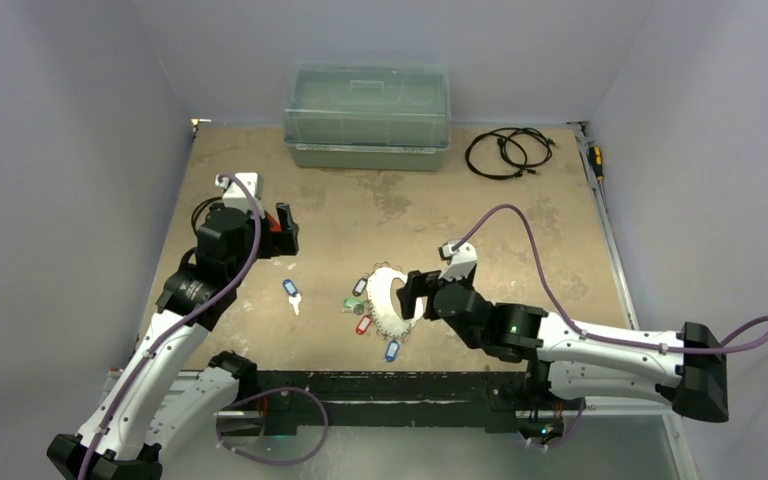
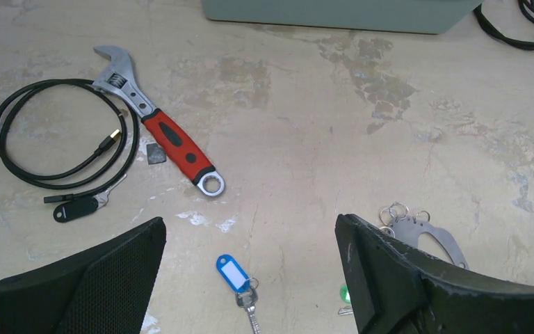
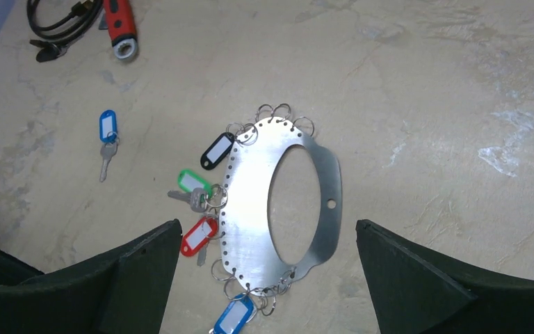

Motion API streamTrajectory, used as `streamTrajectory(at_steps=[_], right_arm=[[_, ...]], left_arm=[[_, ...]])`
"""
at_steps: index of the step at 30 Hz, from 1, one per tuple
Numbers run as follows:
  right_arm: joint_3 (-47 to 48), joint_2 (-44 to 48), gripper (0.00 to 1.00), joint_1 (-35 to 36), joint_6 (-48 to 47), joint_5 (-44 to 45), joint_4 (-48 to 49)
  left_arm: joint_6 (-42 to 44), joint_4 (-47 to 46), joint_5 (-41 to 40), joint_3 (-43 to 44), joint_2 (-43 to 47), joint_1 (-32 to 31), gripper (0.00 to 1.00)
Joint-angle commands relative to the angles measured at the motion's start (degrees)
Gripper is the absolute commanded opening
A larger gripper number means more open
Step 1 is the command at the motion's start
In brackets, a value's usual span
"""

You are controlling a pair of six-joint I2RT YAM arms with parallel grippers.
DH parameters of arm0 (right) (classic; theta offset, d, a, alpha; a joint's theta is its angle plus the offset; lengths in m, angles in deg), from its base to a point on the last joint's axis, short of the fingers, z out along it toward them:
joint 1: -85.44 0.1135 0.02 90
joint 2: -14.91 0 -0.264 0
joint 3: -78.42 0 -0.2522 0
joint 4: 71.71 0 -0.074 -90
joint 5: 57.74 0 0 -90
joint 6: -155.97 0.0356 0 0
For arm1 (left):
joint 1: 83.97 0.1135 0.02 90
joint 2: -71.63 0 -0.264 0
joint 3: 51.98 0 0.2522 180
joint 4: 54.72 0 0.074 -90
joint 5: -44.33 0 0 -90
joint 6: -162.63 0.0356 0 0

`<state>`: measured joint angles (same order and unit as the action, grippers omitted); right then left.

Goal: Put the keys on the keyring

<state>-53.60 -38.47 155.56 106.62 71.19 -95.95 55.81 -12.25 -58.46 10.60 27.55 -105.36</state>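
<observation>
Four keys [image 3: 196,197] seem to hang already on the keyring [image 3: 247,209], but one blue-tagged key [image 3: 106,139] lies loose, well apart. The left gripper [image 2: 250,226] and the right gripper [image 3: 268,228] have their jaws wide apart and hold nothing.

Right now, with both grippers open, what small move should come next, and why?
Probably lower the right gripper onto the keyring and close: it lies beneath those open jaws, apart from the loose blue-tagged key near the open left gripper.

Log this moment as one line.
left jaws: open, empty, near loose blue-tag key | right jaws: open, empty, by keyring | keyring: flat on table, tagged keys along its edge | task: unfinished
</observation>
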Motion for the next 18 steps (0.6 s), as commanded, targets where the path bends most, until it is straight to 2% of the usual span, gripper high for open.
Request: streamTrajectory(at_steps=[1, 5, 12, 18], right_arm=[[4.7, -3.1, 0.99, 0.1, 3.7, 1.7, -4.1], [7.7, -5.6, 0.99, 0.1, 7.4, -0.5, -8.9], [5.6, -8.0, 0.99, 0.1, 14.5, -6.6, -11.0], [4.8, -11.7, 0.96, 0.1, 18.1, -8.2, -12.2]], left_arm=[[1.0, -2.5, 1.1, -0.6, 0.4, 0.3, 0.91], [1.1, -2.9, 2.2, -0.6, 0.0, 0.3, 0.91], [0.9, -2.9, 2.9, -0.9, 1.5, 0.3, 0.91], [0.8, -2.4, 1.9, -0.6, 1.7, 0.3, 0.91]])
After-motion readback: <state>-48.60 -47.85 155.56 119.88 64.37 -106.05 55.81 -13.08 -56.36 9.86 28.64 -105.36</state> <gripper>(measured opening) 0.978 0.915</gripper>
